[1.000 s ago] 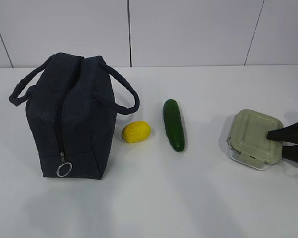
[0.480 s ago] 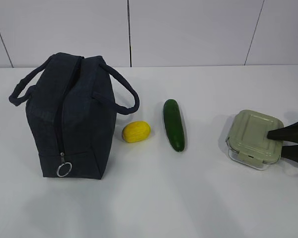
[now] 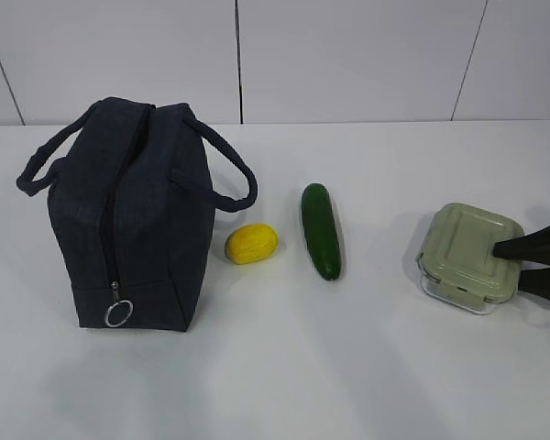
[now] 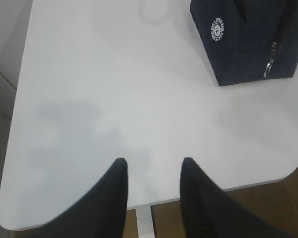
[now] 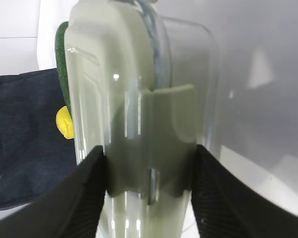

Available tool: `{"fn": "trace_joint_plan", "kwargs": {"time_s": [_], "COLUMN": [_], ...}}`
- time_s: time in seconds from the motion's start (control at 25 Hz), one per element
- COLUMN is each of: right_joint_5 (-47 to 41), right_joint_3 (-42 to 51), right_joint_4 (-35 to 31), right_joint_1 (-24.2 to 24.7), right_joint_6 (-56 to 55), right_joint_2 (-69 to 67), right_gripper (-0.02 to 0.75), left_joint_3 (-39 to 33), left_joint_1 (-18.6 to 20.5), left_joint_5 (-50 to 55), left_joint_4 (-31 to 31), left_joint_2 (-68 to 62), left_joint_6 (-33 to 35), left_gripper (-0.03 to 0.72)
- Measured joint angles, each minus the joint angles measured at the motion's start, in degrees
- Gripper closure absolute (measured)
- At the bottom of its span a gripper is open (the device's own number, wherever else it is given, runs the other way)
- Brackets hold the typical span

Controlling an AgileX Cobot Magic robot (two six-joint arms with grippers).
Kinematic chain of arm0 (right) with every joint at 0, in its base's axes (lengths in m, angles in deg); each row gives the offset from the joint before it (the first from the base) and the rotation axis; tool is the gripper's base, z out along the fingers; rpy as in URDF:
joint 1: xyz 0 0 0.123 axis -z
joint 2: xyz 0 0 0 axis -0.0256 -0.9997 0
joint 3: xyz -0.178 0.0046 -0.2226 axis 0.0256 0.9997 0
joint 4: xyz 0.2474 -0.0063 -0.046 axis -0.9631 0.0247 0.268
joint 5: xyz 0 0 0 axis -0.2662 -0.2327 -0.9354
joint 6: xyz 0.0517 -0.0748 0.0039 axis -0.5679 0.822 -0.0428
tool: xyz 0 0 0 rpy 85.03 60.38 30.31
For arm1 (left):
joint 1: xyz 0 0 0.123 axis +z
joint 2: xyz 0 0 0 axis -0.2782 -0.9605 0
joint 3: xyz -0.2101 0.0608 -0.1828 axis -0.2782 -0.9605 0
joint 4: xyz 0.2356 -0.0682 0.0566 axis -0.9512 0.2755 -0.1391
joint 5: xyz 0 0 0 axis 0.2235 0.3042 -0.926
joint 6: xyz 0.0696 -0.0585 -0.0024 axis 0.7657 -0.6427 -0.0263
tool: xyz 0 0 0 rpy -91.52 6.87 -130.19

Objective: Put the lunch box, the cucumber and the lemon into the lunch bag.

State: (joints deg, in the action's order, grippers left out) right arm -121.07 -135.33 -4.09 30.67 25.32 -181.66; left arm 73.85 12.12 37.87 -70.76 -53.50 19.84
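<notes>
The right gripper [image 5: 148,191] is clamped on the box [image 3: 468,256] at the table's right edge, top and bottom — the grasp step. The left gripper [image 4: 151,171] hangs apart, idle. Next calls for lifting it toward the bag [image 3: 128,215] — whose zipper looks closed — past the cucumber [image 3: 320,230] and lemon [image 3: 251,244].

matt cloth lunch bag [image 3: 128,215]; glossy cucumber [image 3: 321,231]

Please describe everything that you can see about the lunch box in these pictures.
The lunch box is a small rounded-rectangular container with a pale sage-green lid, a clear base and clip latches. It is closed and sits at the right side of the white table, apart from the cucumber. The right gripper holds it: one of the dark fingers lies over the lid, the other beside the base, both pressing at one latch.
</notes>
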Motion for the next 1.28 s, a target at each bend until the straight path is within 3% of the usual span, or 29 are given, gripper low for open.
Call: {"fn": "trace_joint_plan", "kwargs": {"time_s": [1.12,1.28], "right_joint_5": [0.7,1.3], "right_joint_3": [0.0,0.0], "right_joint_4": [1.0,1.7], "right_joint_1": [-0.1,-2.8], "right_joint_6": [-4.1,-5.1], "right_joint_2": [3.6,5.0], "right_gripper": [0.364,0.364], "left_joint_3": [0.0,0.0], "left_joint_1": [0.0,0.0], "left_joint_5": [0.0,0.0], "left_joint_4": [0.0,0.0], "left_joint_2": [0.0,0.0], "left_joint_6": [0.0,0.0], "left_gripper": [0.449,0.449]}}
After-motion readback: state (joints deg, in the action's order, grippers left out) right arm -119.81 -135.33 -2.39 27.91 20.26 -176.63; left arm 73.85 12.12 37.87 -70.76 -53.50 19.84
